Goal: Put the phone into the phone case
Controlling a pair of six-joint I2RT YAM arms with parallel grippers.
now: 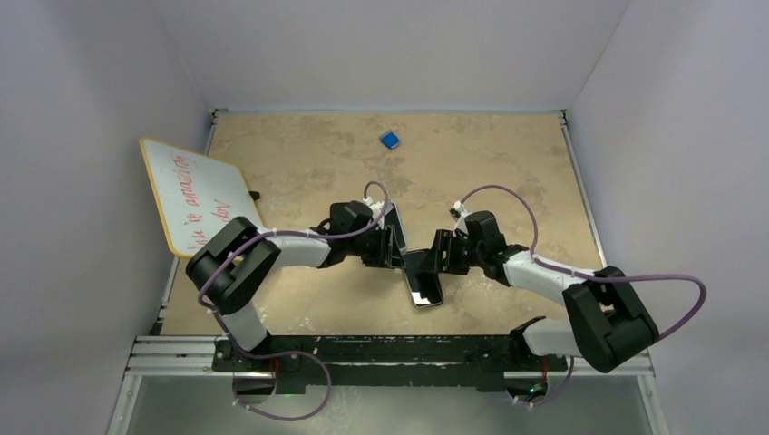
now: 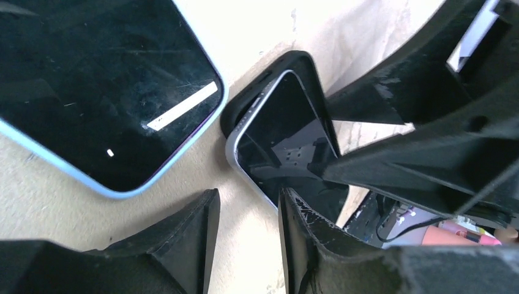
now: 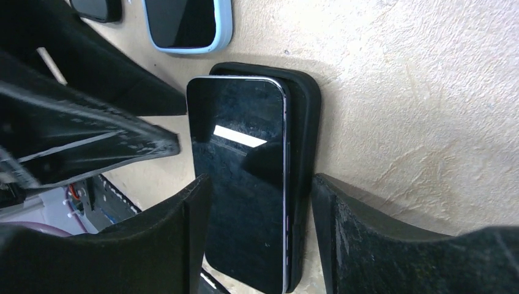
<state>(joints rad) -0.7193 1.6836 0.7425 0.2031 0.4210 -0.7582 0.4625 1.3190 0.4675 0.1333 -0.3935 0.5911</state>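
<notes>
White walls enclose a tan, mottled counter (image 1: 299,154), with a whiteboard (image 1: 195,195) leaning at the far left. Two robot arms meet at the middle. Between them lies the black phone (image 3: 238,184), screen up, on top of the black case (image 3: 304,122). It is not seated: the case rim shows along one long side and around one end, so the phone sits skewed across it. A second phone in a pale blue case (image 2: 98,92) lies just beside them on the far side.

Seen from its own camera, the right hand (image 3: 260,202) has its fingers set apart astride the phone and case. Whether they squeeze cannot be told. The left hand (image 2: 248,226) is narrow and holds nothing, with one finger at the phone's corner.

Risks, as a judgement:
- Pressing down while the phone is skewed could wedge one corner and tip up the opposite edge.
- An unbraced case could slide on the counter instead of taking the phone.
- The hands are very close and could collide.
- The left hand could nudge the second phone.
</notes>
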